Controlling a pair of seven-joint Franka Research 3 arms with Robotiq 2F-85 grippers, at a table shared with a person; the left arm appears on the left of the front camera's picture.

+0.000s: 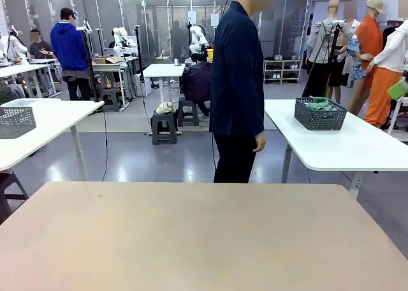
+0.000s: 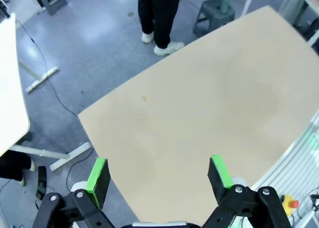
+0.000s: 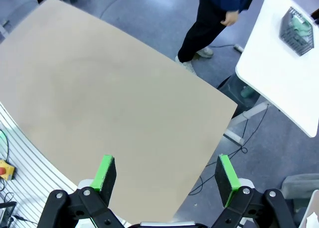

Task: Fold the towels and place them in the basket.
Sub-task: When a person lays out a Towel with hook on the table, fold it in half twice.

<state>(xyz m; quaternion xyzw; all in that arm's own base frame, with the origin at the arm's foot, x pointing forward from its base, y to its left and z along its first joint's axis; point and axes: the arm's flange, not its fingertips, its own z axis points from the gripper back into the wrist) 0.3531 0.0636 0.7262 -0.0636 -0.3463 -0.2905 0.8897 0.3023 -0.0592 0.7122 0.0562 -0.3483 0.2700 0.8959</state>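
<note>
My left fingers, black with green pads, stand wide apart and hold nothing, hanging above the broad beige rectangular counter. Far to the left across the room, a dark grey lattice basket sits on a white counter. In the middle, just beyond the beige counter's far edge, a person in a dark navy jacket and black trousers stands on the glossy grey floor. My right fingers are spread just as wide, also empty. Well off to the right, on a second white counter, sits the dark grey rectangular plastic basket with lattice sides. A crumpled green towel lies inside it, bulging just above the rim.
</note>
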